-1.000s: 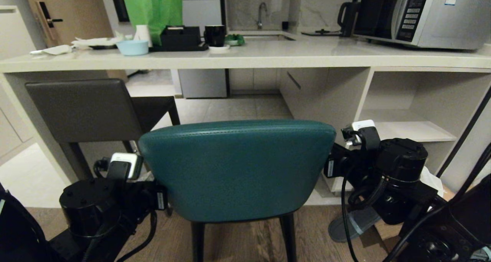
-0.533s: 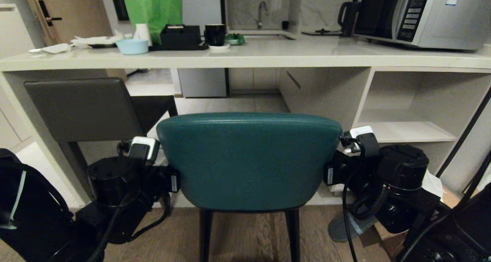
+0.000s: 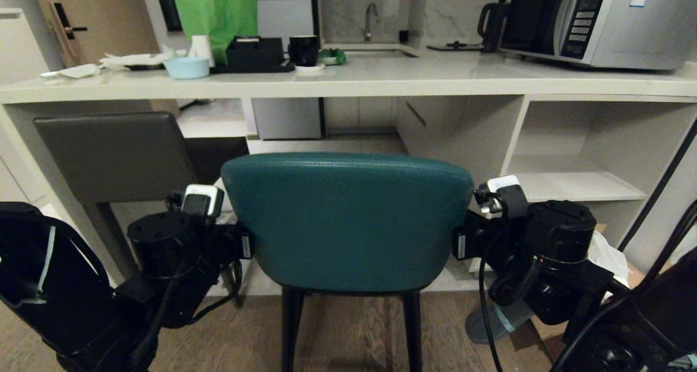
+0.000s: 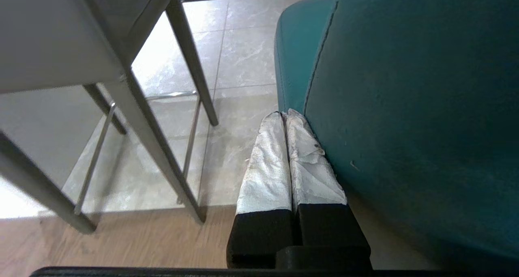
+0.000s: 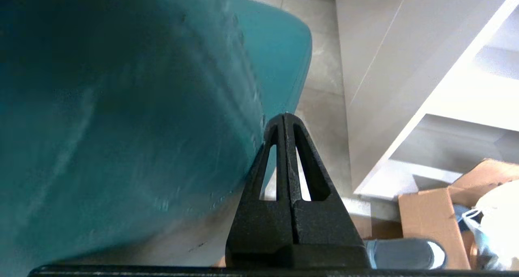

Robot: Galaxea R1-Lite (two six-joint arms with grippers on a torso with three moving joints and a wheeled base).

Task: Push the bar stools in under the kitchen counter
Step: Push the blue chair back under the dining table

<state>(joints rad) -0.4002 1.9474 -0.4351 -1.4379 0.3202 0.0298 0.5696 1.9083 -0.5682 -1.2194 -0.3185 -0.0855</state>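
Nearest the camera, both arms reach forward and flank the teal bar stool (image 3: 347,222). The left gripper (image 4: 284,117) lies along the left edge of the stool's curved backrest, its two white-wrapped fingers (image 4: 267,163) pressed flat together with nothing between them, the inner one against the teal padding. The right gripper (image 5: 285,119) mirrors it at the backrest's right edge — black ribbed fingers (image 5: 304,175) closed tip to tip, empty, their side resting on the upholstery.

The teal stool stands on wood-plank floor (image 3: 348,334), its black legs (image 3: 291,328) upright and its seat pointing toward the counter opening. The seat's front reaches over the pale tile floor (image 4: 243,58); how far it sits beneath the slab cannot be told.

To the left and slightly farther, the dark grey bar stool (image 3: 111,157) stands just beside the teal one, a narrow gap between them. Its square back is level with the counter's front edge and its seat reaches in below the slab.

To the right, a cardboard box (image 5: 429,212) and a white bag (image 5: 498,224) lie on the floor near the shelf cubbies (image 3: 588,159) — well apart from the teal stool.

Beyond, the kitchen counter (image 3: 414,80) spans the view; the bay under it is open behind the teal stool. On top stand a microwave (image 3: 599,20), a black mug (image 3: 304,49) and a light blue bowl (image 3: 187,67).
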